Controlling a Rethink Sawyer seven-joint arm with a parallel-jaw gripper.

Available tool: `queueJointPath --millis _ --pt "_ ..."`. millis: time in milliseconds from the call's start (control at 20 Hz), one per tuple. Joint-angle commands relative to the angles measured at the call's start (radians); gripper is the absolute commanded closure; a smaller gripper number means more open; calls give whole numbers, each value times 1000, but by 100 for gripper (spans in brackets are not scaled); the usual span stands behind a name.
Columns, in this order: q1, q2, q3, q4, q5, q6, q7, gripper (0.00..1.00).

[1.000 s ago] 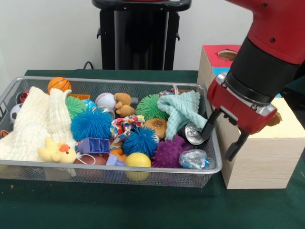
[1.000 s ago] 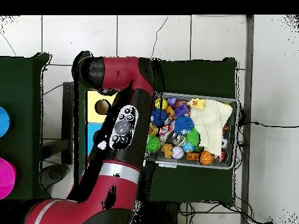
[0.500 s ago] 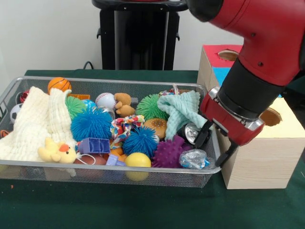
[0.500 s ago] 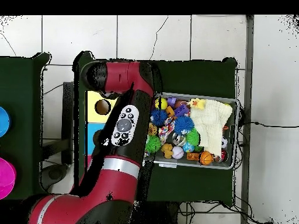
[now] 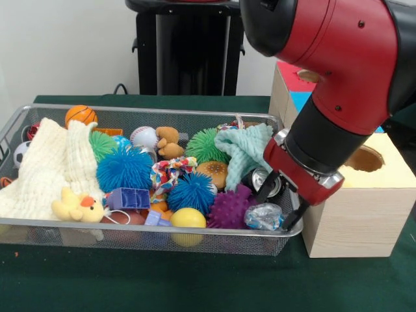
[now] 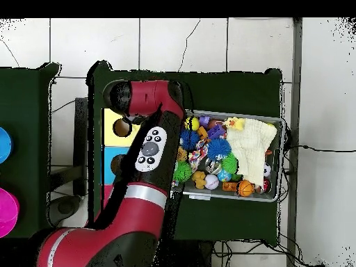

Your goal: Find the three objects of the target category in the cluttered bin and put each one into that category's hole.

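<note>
Where green cloth point(image 5: 130, 279) lies, bin point(image 5: 195, 239) rests.

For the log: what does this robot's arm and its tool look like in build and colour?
The arm is bulky, with glossy red rounded shells joined by black cylindrical sections. A red collar with a silver rim sits above the tool, which has two slim black fingers. From overhead, a grey oval panel with round buttons shows on one link. No loose cables are visible on the arm.
</note>
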Motion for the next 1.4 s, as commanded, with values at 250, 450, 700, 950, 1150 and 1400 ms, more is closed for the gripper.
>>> queueJointPath --millis 250,450,700,950,1150,1400 --pt "-84 230 43 -215 -19 98 64 0" --pt "-117 335 76 -333 14 41 70 0" --pt "-116 304 89 -308 14 94 46 0" --pt "-100 229 90 -236 -1 133 30 0" --pt "-68 121 76 -130 -21 159 0 0" --pt "-31 0 62 -8 -33 174 -23 0"
